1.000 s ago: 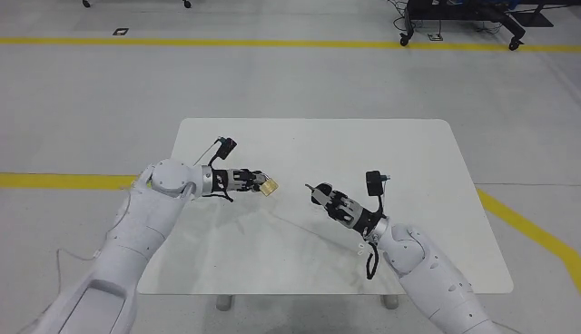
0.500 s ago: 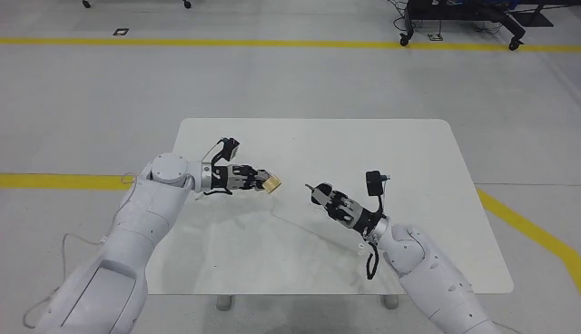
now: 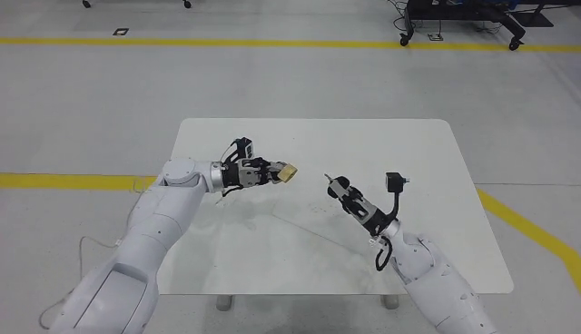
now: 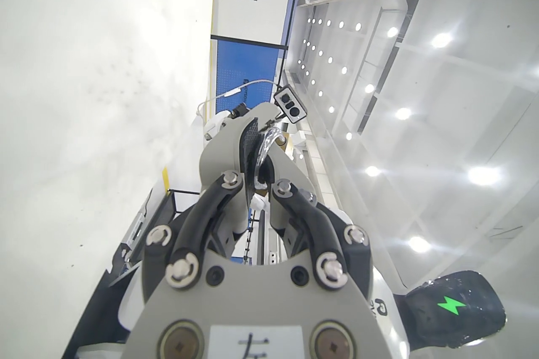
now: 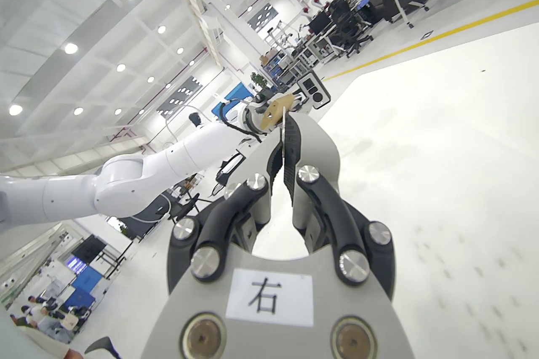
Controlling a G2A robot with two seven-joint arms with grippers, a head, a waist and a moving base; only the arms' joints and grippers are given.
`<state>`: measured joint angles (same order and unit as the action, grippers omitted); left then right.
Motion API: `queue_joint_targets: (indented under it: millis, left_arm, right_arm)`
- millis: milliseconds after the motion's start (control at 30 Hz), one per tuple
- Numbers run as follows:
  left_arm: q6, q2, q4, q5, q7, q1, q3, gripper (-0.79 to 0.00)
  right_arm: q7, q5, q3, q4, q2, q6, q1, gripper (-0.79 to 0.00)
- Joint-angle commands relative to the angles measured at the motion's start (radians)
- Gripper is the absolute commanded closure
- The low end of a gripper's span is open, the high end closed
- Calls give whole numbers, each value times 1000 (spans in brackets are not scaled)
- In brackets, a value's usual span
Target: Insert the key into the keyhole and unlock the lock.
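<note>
A small brass lock [image 3: 287, 171] hangs above the white table [image 3: 408, 143], left of its middle, with my left gripper [image 3: 270, 172] shut on it. In the left wrist view the left gripper [image 4: 257, 137] pinches the lock's silver shackle [image 4: 271, 136]. To its right, a short gap away, my right gripper [image 3: 339, 189] is shut on the key [image 3: 329, 179]. In the right wrist view the key's thin blade [image 5: 285, 123] sticks out of the right gripper [image 5: 285, 150] and points at the lock [image 5: 273, 111], whose brass face is just beyond the tip; whether they touch I cannot tell.
Both arms reach in from the front, to about halfway back over the table. The table's back edge [image 3: 313, 121] and right side [image 3: 472, 189] lie bare. A black wheeled frame [image 3: 463, 12] stands on the floor far back right.
My left arm has carried the lock to the right and toward the back. My right gripper has shifted right and slightly back with the key, its wrist turned.
</note>
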<state>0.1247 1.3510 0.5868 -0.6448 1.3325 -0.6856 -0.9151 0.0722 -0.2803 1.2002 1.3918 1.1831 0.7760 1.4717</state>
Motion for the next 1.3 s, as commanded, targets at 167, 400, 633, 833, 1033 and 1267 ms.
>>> queue_joint_targets:
  millis: [167,400,633,833,1033,1267]
  left_arm:
    - [-36,37,-36,-33,22,41,38,0]
    - [-36,37,-36,-33,22,41,38,0]
    - [-36,37,-36,-33,22,41,38,0]
    - [-36,37,-36,-33,22,41,38,0]
    - [-37,35,-14,-14,2,30,42,0]
    - [-92,18,77,26,45,-12,37,0]
  right_arm:
    - [27,16,35,49,-9,-24,44,0]
    - [27,16,35,49,-9,-24,44,0]
    - [110,126,14,66,-9,-70,47,0]
    - [515,449,80,223,-43,-279,71,0]
    - [602,505,149,409,-62,-442,142,0]
    - [412,525,88,335,-39,-432,57,0]
